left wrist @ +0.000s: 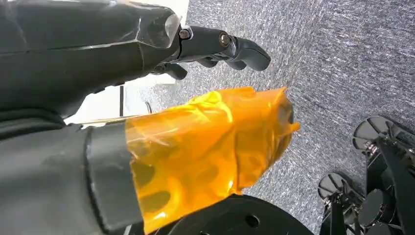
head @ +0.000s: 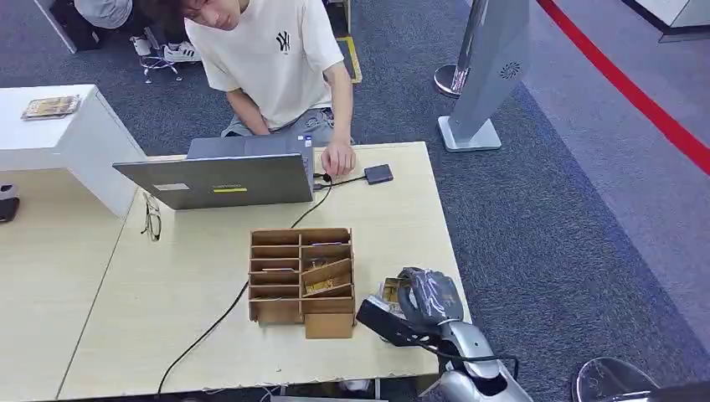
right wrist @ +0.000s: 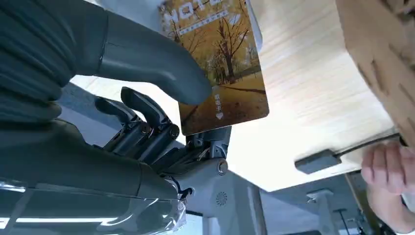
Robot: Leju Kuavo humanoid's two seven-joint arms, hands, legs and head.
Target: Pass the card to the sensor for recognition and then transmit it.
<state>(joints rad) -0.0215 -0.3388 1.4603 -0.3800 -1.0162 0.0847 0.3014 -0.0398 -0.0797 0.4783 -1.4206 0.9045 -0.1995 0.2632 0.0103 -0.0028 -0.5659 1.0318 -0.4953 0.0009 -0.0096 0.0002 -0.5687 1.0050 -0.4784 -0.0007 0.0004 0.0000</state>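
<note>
My right hand [head: 427,295] hovers over the table's near right corner and pinches a card [head: 390,291] beside the wooden card box [head: 301,272]. In the right wrist view the card [right wrist: 225,83], printed with autumn trees, sits between the thumb [right wrist: 151,63] and the dark fingers [right wrist: 147,122]. The small dark sensor [head: 378,173] lies at the far edge of the table on a cable, with a person's hand [head: 337,159] next to it. The same sensor [right wrist: 318,160] and person's hand [right wrist: 389,181] appear beyond the card. My left hand [left wrist: 186,147], thumb wrapped in orange tape, hangs over the carpet holding nothing.
A laptop [head: 222,172] stands behind the wooden box, and the person sits behind it. Glasses [head: 151,219] lie on the left part of the light wooden table [head: 167,318]. A black cable [head: 209,331] crosses the table. A grey stand [head: 486,75] rises at the back right.
</note>
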